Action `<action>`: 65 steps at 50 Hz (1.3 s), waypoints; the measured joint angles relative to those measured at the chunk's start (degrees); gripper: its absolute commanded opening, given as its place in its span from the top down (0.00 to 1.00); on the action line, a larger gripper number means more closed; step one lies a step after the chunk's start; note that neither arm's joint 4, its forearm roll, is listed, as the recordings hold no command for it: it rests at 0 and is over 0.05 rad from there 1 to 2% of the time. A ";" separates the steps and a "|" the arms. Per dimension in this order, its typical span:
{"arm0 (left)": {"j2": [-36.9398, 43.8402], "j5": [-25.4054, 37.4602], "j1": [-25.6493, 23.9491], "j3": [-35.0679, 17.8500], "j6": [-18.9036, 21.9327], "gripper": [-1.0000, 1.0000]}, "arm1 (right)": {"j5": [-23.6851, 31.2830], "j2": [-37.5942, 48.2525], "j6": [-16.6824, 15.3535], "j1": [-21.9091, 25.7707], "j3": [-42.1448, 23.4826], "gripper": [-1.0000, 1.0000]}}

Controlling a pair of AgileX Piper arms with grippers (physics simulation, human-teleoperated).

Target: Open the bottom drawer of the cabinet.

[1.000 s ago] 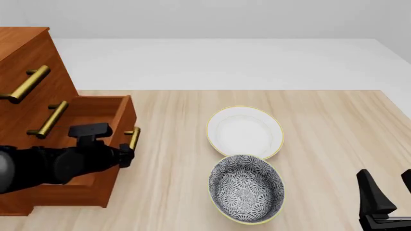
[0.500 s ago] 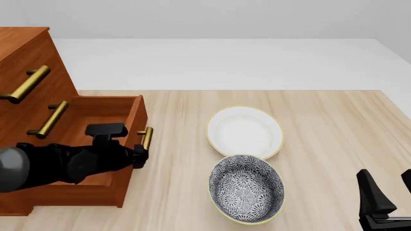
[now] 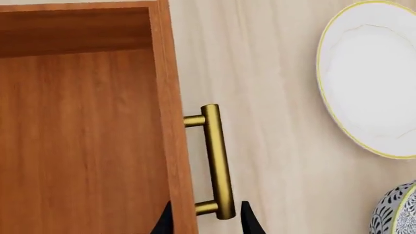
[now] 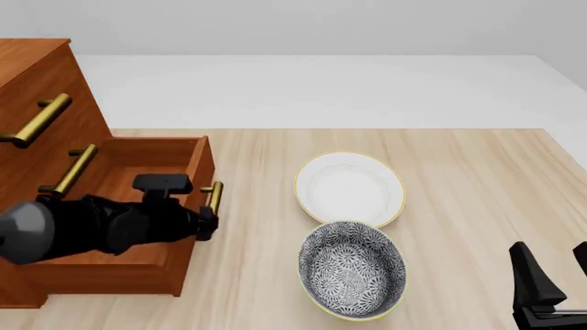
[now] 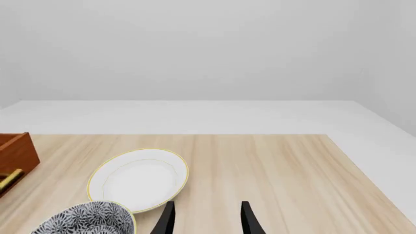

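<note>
The reddish-brown cabinet [image 4: 32, 69] stands at the table's left edge. Its bottom drawer [image 4: 101, 275] is pulled out and its bare wooden inside [image 3: 85, 146] shows. My left gripper [image 4: 209, 223] is at the near end of the drawer's brass handle [image 4: 214, 196]. In the left wrist view the left gripper [image 3: 206, 222] is open, its fingertips [image 3: 248, 222] standing wide apart around the handle [image 3: 217, 161] and the drawer's front board. The right gripper [image 4: 555, 275] hangs open at the table's near right corner, holding nothing.
A white plate with a yellow rim [image 4: 348, 188] sits mid-table, and a blue-patterned bowl [image 4: 353, 269] lies just in front of it. Both are to the right of the drawer front. The two upper drawers [image 4: 41, 120] are closed.
The bottom drawer slid further out to the right, carried along with my left gripper, mostly in the first half second. The right arm stayed still.
</note>
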 measured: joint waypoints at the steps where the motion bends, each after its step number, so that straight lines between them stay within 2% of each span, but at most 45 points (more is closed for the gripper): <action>1: 0.10 0.18 -0.14 -0.16 -0.22 0.00 | 0.00 0.00 0.00 0.00 0.00 0.00; 30: 0.04 0.91 -0.95 -0.15 -11.15 0.00 | 0.00 0.00 0.00 0.01 0.00 0.00; 47: -0.58 2.07 -1.83 0.34 -18.86 0.00 | 0.00 0.00 0.00 0.00 0.00 0.00; 53: -1.22 3.02 -2.29 0.59 -19.96 0.00 | 0.00 0.00 0.00 0.00 0.00 0.00; 65: -3.11 6.16 -3.34 0.80 -19.32 0.00 | 0.00 0.00 0.00 0.00 0.00 0.00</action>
